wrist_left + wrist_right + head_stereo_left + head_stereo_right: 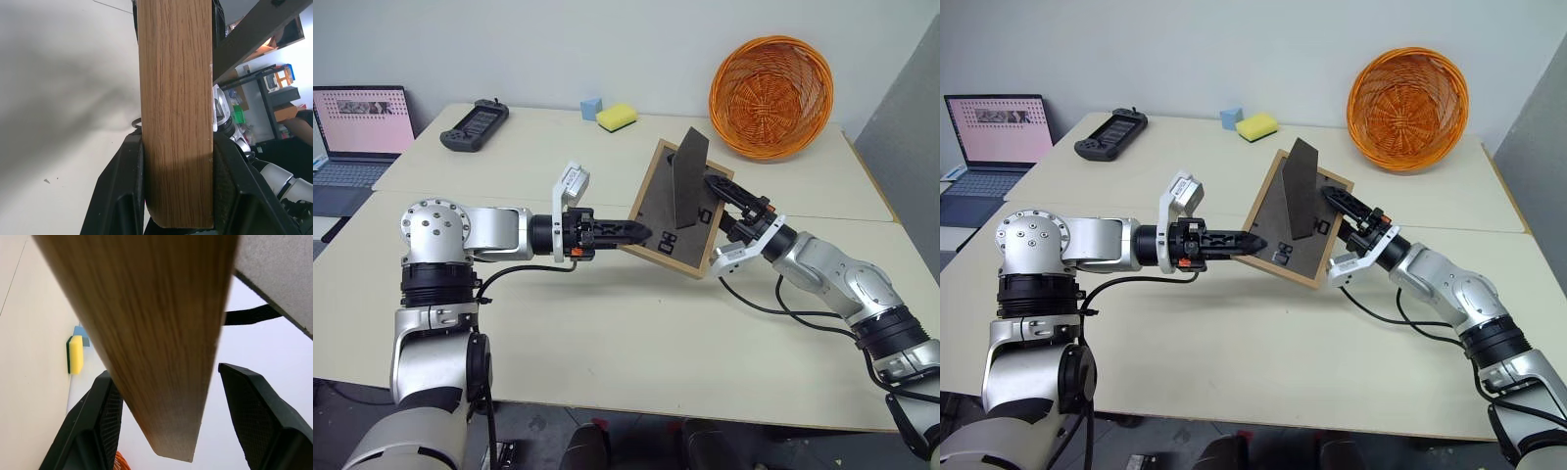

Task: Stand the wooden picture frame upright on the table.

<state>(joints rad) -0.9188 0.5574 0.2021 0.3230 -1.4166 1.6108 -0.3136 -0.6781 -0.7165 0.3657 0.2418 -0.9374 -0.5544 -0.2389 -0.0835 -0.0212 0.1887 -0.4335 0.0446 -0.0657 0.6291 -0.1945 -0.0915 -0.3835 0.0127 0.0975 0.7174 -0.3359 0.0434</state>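
- Left gripper (641, 235) level, pointing right, clamped on wooden picture frame (658, 206) edge.
- Frame held tilted above table (607, 323), dark back toward camera, stand folded out.
- Right gripper (717, 186) angled up-left, fingers spread wide around opposite edge.

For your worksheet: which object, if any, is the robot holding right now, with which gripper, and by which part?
The left gripper holds the wooden picture frame by its wooden edge, fingers clamped on either side. The right gripper is open around the opposite edge, not gripping.
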